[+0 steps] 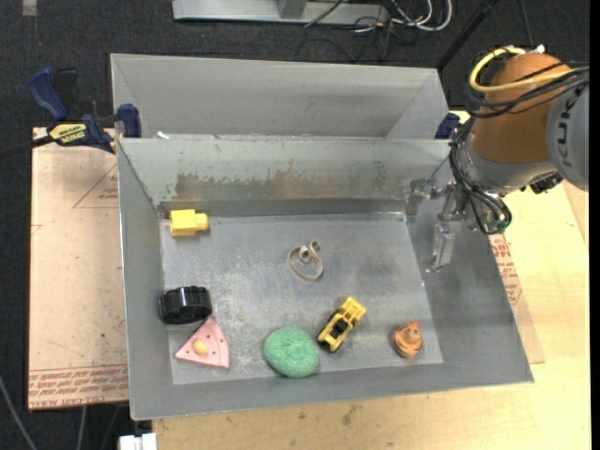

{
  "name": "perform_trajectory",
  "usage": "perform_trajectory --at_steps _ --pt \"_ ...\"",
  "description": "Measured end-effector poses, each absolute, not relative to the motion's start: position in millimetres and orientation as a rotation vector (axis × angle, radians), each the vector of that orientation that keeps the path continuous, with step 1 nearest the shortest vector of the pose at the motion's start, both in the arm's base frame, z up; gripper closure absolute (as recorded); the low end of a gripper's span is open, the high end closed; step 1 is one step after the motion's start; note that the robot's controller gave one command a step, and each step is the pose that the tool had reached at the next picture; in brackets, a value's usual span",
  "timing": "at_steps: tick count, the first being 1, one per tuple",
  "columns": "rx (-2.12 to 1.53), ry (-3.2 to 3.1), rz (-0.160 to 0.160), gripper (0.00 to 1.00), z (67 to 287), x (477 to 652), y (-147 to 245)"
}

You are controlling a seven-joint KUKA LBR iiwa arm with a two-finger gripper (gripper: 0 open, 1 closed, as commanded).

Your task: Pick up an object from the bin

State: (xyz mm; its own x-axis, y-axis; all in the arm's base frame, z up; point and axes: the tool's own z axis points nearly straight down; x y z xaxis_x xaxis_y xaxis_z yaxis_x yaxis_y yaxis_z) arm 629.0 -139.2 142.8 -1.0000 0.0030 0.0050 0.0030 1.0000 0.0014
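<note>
My gripper [438, 249] hangs over the bin's right sloping wall, above the floor, with nothing seen in it. Closest to it, a small brown lump [407, 339] lies near the front right corner of the bin floor. A yellow toy digger [341, 324] lies left of that lump. A bent silvery metal clip [307, 261] rests in the middle of the floor, well left of the gripper.
A green round sponge [291, 352], a pink wedge [203, 347] and a black tape roll [184, 305] lie along the front left. A yellow block [188, 222] sits at the back left. The arm with its orange cover and cables comes in from the right.
</note>
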Motion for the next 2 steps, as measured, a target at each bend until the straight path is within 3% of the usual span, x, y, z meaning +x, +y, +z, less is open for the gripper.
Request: perform_trajectory --at_steps 1,2 --pt "0.000 -3.144 0.000 0.00 148.1 630.8 -138.6" --pt "0.147 -3.142 0.000 0.00 92.0 592.3 -81.1"
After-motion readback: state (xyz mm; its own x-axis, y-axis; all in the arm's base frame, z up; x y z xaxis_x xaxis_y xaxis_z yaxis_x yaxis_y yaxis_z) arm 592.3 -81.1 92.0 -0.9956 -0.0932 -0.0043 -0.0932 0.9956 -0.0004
